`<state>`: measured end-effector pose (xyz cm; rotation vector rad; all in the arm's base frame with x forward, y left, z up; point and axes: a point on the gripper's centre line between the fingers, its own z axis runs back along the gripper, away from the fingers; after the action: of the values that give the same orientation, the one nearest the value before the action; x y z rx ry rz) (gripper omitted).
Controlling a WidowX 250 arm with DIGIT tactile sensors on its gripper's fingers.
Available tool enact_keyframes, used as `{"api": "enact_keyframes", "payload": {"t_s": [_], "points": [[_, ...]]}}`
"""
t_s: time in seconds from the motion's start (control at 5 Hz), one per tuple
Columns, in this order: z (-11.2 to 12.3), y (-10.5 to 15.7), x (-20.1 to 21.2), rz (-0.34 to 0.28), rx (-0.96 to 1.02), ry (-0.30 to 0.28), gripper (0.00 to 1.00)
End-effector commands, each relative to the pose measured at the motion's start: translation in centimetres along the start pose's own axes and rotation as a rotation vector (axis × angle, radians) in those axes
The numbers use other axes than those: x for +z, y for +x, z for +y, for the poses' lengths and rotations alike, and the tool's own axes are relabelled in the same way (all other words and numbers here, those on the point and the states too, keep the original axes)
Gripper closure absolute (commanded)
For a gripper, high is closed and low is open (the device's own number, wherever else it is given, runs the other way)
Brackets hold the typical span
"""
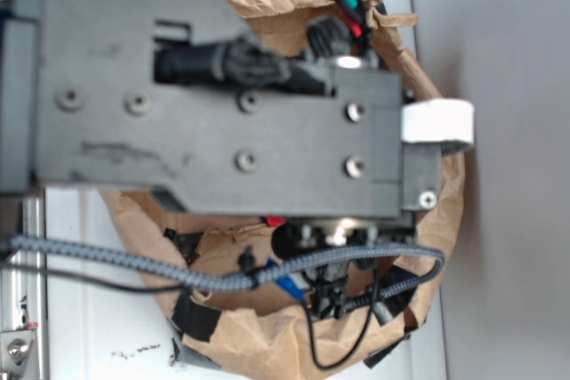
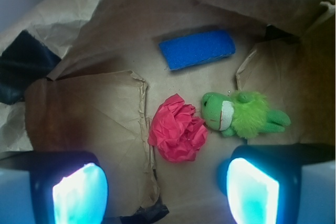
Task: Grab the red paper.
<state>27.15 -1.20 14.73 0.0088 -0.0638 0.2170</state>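
The red paper [image 2: 177, 129], a wrinkly bright red wad, lies on the brown paper floor of the bag in the wrist view, just ahead of my gripper [image 2: 166, 192]. My two glowing fingertips [image 2: 80, 195] stand wide apart at the bottom corners, with nothing between them: open. The wad sits above the gap, slightly right of its middle and untouched. In the exterior view the arm body [image 1: 232, 104] hangs over the brown paper bag [image 1: 267, 344] and covers most of its inside; only a small red sliver [image 1: 274, 221] shows under it.
A green plush toy [image 2: 244, 114] lies right beside the wad, nearly touching it. A blue sponge [image 2: 197, 49] lies farther back. Crumpled bag walls [image 2: 100, 14] rise all round, with a torn paper flap [image 2: 94, 124] at left. Cables [image 1: 223, 278] drape across the bag.
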Motion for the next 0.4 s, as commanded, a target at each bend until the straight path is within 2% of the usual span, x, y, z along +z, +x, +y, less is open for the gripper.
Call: {"api": "enact_keyframes", "payload": {"t_s": [0.0, 0.2], "points": [[1.0, 0.9, 1.7, -0.065, 0.015, -0.014, 0.00], [1.5, 1.4, -0.4, -0.024, -0.036, -0.080, 0.00]]}}
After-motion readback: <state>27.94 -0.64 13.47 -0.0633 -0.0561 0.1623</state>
